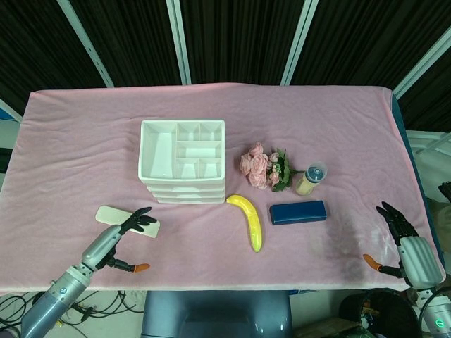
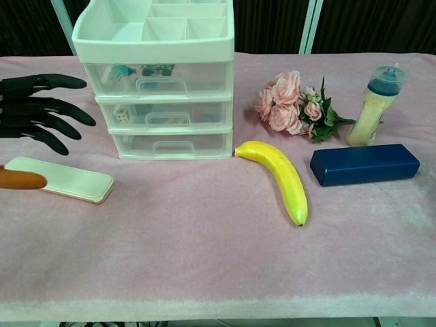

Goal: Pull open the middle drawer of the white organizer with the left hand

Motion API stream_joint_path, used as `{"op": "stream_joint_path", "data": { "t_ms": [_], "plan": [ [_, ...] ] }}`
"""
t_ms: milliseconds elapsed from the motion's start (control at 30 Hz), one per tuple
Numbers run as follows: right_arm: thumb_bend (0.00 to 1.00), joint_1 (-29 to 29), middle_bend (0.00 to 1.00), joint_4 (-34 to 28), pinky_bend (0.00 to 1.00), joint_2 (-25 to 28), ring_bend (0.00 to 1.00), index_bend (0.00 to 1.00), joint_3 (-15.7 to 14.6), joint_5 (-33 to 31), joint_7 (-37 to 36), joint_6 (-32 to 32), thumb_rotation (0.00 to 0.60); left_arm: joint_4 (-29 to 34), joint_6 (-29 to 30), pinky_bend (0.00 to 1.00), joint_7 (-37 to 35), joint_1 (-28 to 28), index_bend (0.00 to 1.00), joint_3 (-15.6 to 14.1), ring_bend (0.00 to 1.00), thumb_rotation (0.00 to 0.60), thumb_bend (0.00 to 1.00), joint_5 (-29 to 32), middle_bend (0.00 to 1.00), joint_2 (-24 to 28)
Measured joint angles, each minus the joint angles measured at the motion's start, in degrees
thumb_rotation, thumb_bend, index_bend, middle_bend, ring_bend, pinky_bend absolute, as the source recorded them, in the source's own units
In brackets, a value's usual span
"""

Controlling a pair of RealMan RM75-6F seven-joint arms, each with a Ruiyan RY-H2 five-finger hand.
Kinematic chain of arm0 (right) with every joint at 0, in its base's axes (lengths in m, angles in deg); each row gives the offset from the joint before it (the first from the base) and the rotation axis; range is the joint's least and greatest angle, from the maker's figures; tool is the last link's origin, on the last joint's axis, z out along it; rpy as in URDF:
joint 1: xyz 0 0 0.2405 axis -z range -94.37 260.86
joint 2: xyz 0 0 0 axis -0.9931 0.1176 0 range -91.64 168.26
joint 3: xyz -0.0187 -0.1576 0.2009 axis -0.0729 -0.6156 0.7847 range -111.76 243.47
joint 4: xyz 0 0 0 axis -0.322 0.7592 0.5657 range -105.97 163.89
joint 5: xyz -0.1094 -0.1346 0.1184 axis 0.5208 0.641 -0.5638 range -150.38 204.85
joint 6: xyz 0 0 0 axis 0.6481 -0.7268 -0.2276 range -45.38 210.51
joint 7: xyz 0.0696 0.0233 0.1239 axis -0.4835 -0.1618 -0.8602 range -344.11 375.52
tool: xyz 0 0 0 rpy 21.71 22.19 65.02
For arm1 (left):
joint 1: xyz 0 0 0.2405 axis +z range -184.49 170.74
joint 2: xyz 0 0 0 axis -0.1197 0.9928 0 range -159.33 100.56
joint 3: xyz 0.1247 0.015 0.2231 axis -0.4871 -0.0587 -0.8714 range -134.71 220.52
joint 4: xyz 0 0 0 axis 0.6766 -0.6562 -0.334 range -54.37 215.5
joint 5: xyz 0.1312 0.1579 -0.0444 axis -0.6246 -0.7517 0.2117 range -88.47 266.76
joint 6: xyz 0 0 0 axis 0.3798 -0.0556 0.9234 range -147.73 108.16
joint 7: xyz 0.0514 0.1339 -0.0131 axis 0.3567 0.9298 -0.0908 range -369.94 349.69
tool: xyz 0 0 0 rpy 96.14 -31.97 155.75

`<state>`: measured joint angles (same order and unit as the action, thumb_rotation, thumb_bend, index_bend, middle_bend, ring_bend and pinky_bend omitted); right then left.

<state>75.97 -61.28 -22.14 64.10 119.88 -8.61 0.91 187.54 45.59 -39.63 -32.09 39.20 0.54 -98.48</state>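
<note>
The white organizer (image 1: 182, 161) (image 2: 157, 75) stands at the table's centre-left with three closed drawers. Its middle drawer (image 2: 163, 116) shows a clear front and a small handle (image 2: 168, 118). My left hand (image 1: 120, 238) (image 2: 37, 110) hovers to the left of the drawers, above a flat white case, fingers spread and pointing toward the organizer, holding nothing. It does not touch the drawers. My right hand (image 1: 409, 246) rests open near the table's right front corner, far from the organizer.
A flat white case (image 1: 127, 220) (image 2: 58, 179) lies under my left hand. A banana (image 2: 281, 176), a blue box (image 2: 364, 163), pink flowers (image 2: 289, 102) and a small bottle (image 2: 375, 105) sit right of the organizer on the pink cloth.
</note>
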Motion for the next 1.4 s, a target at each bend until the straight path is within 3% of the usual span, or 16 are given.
{"op": "stream_joint_path", "data": {
  "t_ms": [100,333,767,1400],
  "plan": [
    [0.13,0.02,0.00,-0.06,0.15,0.02,0.01,0.00,-0.02,0.08,-0.16,-0.07,0.600,0.24,-1.10,0.62,3.91,-0.80,0.00,2.25,0.66,0.600,0.25,3.92,0.72,-2.61],
    [0.13,0.06,0.00,-0.16,0.15,0.07,0.01,0.00,0.01,0.05,-0.83,-0.13,0.600,-0.30,-3.64,0.69,10.96,-3.04,0.00,6.69,0.79,0.600,0.27,12.37,0.86,-8.98],
    [0.13,0.02,0.00,-0.15,0.15,0.08,0.01,0.00,0.05,0.01,-1.58,-0.01,0.600,-1.80,-9.67,0.69,15.34,-7.28,0.00,12.58,0.80,0.600,0.27,25.14,0.87,-15.86],
    [0.13,0.00,0.00,-0.20,0.15,0.06,0.01,0.00,0.13,-0.17,-1.48,0.19,0.600,-3.87,-12.94,0.69,15.59,-10.29,0.00,16.21,0.80,0.600,0.27,28.97,0.87,-19.54]
  ]
}}
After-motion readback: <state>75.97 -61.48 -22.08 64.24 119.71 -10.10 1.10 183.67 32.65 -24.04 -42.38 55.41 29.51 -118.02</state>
